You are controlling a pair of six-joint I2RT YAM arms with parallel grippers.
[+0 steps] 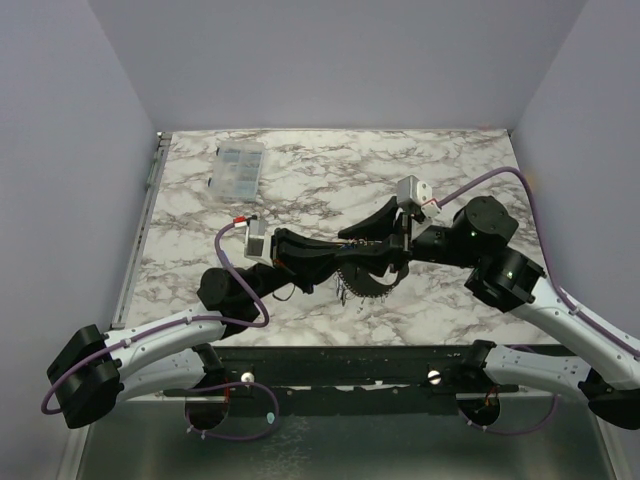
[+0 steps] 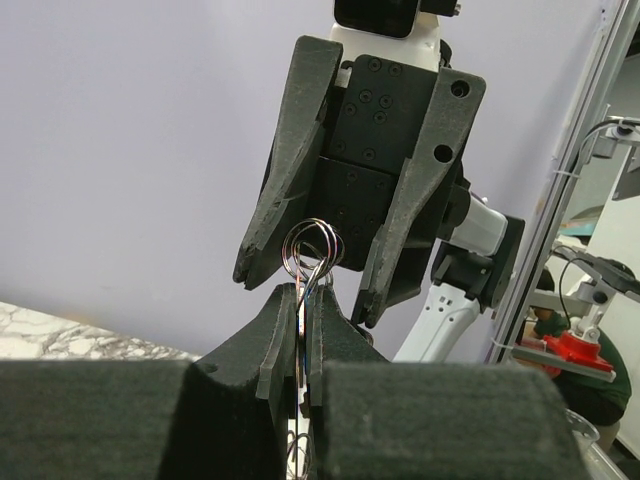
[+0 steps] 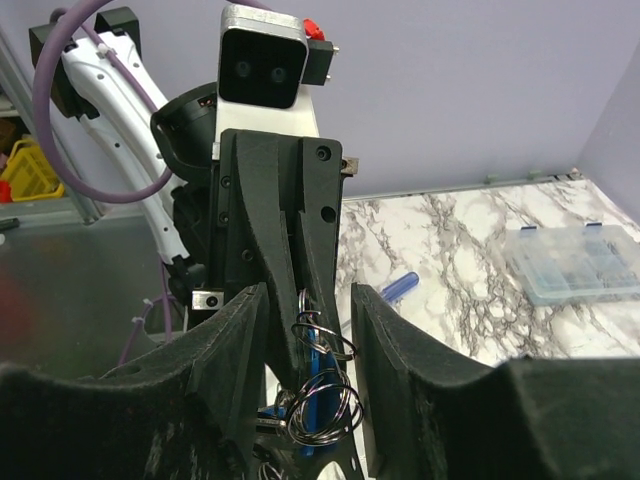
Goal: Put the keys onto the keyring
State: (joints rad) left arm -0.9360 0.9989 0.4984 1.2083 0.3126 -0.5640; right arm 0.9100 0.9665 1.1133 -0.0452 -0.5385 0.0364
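My left gripper (image 2: 303,300) is shut on a blue-headed key (image 3: 323,368) that carries small steel split rings (image 2: 313,248). It holds the key upright in mid-air over the middle of the table (image 1: 345,258). My right gripper (image 3: 308,365) is open, with one finger on each side of the left fingertips and the key, not gripping. In the top view it (image 1: 388,250) faces the left gripper. The large black keyring (image 1: 354,284), with several keys dangling from it, hangs below the two grippers.
A clear plastic compartment box (image 1: 240,168) lies at the table's back left and also shows in the right wrist view (image 3: 572,262). A blue-handled tool (image 3: 399,287) lies on the marble near the grippers. Purple walls enclose the table.
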